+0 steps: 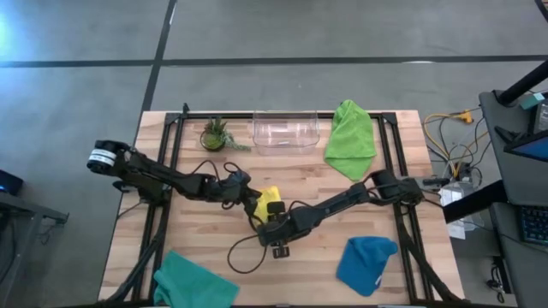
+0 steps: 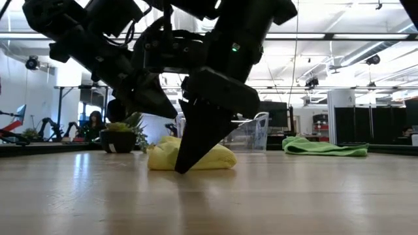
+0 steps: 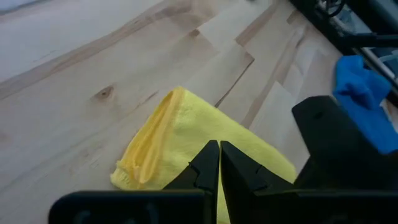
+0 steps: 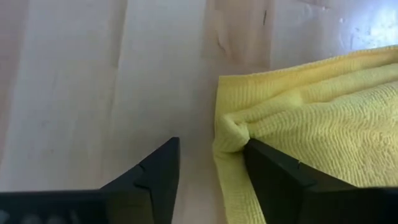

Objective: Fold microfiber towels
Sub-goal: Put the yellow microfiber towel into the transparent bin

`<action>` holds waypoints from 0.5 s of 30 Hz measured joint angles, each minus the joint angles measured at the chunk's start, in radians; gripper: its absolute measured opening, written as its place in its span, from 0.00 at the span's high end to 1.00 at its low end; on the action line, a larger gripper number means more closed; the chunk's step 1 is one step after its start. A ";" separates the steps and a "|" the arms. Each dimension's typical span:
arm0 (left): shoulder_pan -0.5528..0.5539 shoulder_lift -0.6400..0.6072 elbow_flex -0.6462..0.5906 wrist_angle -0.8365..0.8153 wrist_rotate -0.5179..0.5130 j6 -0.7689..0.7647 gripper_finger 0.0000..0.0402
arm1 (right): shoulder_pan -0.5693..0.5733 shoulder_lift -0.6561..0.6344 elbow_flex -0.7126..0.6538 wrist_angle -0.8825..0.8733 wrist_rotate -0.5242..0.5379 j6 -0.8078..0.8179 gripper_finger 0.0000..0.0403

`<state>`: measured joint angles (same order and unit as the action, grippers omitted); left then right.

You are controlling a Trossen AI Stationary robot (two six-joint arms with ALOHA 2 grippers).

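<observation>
A yellow towel (image 1: pixel 269 196) lies bunched in a loose fold at the middle of the table, also seen in the low view (image 2: pixel 196 155). My left gripper (image 3: pixel 219 155) is shut and hovers right over the towel's folded top (image 3: pixel 186 124). My right gripper (image 4: pixel 208 155) is open at the towel's near side, one finger on bare wood and the other at the cloth's edge. A lime green towel (image 1: pixel 351 137) lies at the far right, a blue one (image 1: pixel 366 263) at the near right and a teal one (image 1: pixel 193 282) at the near left. My left gripper's shut tips stand against the yellow cloth in its wrist view; whether they touch it I cannot tell. My right gripper comes down slanting from the table's right. One fingertip (image 4: pixel 264 163) rests against the towel's folded edge (image 4: pixel 231 138), which puckers there. The towel lies on the table.
A clear plastic bin (image 1: pixel 285 128) and a small potted plant (image 1: pixel 214 134) stand along the far edge. A black cable (image 1: pixel 244 252) loops on the wood near my right gripper. Bare wood lies between the blue and teal towels.
</observation>
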<state>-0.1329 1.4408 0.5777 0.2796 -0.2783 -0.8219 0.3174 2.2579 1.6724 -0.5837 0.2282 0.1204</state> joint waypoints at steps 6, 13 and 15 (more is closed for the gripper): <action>0.000 -0.012 -0.001 0.001 -0.005 0.017 1.00 | -0.027 0.003 0.014 -0.002 0.038 0.082 0.56; 0.000 -0.026 -0.011 -0.002 -0.020 0.016 1.00 | -0.047 0.001 -0.009 -0.003 0.033 0.154 0.64; -0.002 -0.039 -0.016 -0.005 -0.051 0.016 1.00 | -0.051 0.001 -0.011 -0.005 0.030 0.173 0.68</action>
<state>-0.1354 1.4014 0.5620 0.2746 -0.3293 -0.8055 0.2669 2.2585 1.6615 -0.5884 0.2584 0.2935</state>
